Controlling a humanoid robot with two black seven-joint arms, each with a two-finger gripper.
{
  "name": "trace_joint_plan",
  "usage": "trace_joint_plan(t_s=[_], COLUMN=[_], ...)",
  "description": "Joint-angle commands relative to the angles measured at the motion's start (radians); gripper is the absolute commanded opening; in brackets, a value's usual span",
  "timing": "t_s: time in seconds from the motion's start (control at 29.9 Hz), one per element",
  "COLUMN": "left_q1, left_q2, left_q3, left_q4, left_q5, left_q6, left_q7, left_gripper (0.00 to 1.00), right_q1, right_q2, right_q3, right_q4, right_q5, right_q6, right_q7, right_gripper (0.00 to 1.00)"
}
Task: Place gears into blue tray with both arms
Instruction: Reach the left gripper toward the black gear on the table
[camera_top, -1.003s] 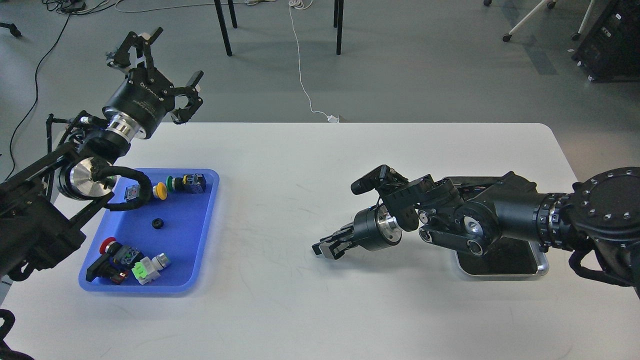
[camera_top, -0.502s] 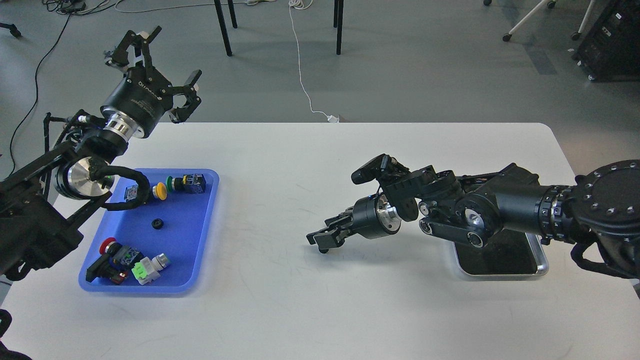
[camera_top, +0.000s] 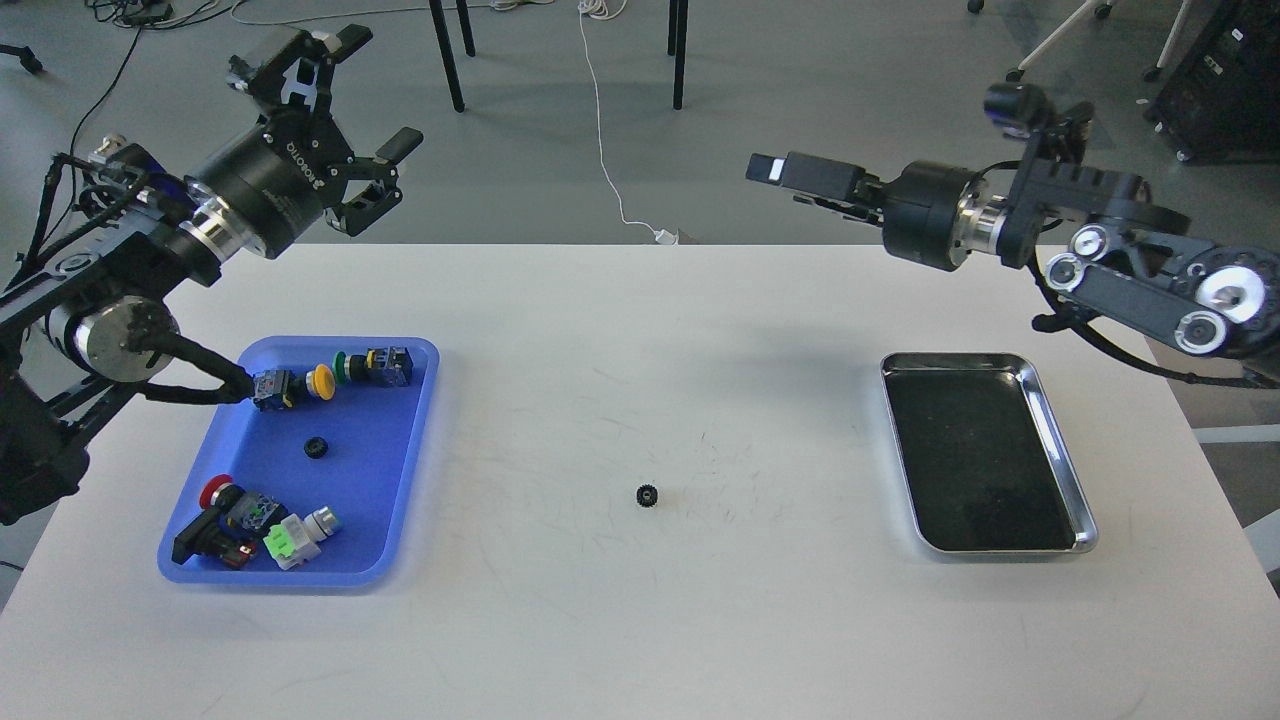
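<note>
My two arms are black. My left arm (camera_top: 120, 290) has a round silver disc, a silver wrist ring, black cables and white letters on its cylinder body. My right arm (camera_top: 1120, 270) has a silver wrist ring too, and several round silver joint caps.

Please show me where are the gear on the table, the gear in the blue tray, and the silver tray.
gear on the table (camera_top: 647, 494), head view, its toothed body.
gear in the blue tray (camera_top: 316, 447), head view, its body.
silver tray (camera_top: 1062, 437), head view, right rim.
</note>
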Motion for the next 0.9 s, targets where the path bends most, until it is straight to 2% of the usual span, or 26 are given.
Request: trace_joint_plan(t_s=[0.0,0.17,0.37,0.43,0.5,0.57,0.64,0.8,0.87], left_q1=[-0.011,0.001,0.001,0.003,0.003,0.0,-0.002,0.0,0.001], left_q2=[-0.008,-0.042,-0.106,-0.114,-0.129,-0.135,-0.138,-0.239,-0.262], left_q3=[0.0,0.006,0.133,0.181,0.239,0.325,0.388,0.445,0.445], left_q4=[-0.093,-0.203,-0.22,-0.225,-0.223,-0.21,-0.181,-0.053,-0.012], left_q5=[0.294,0.702,1.227,1.378,1.497,1.608,1.685,1.791,1.794], left_q6=[0.0,-0.017,0.0,0.037,0.115,0.205,0.241,0.267,0.267], left_q7=[-0.001,-0.002,-0.034,-0.048,-0.056,-0.056,-0.054,-0.053,-0.053], left_gripper=[0.97,0.97,0.97,0.97,0.96,0.94,0.93,0.85,0.8], right_q1=[-0.14,-0.296,-0.373,-0.392,-0.399,-0.416,-0.435,-0.527,-0.563], right_q2=[-0.094,-0.129,-0.18,-0.181,-0.19,-0.193,-0.193,-0.193,-0.193], right_q3=[0.154,0.291,0.308,0.317,0.331,0.343,0.345,0.343,0.343], right_q4=[0.055,0.046,0.046,0.04,0.036,0.037,0.043,0.059,0.06], right_q5=[0.107,0.285,0.598,0.693,0.757,0.81,0.825,0.827,0.827], right_q6=[-0.003,0.002,0.008,0.011,0.01,0.011,0.013,0.137,0.146], right_q7=[0.0,-0.006,0.017,0.017,0.017,0.017,0.017,0.017,0.017], right_gripper=[0.94,0.95,0.96,0.96,0.96,0.96,0.96,0.96,0.96])
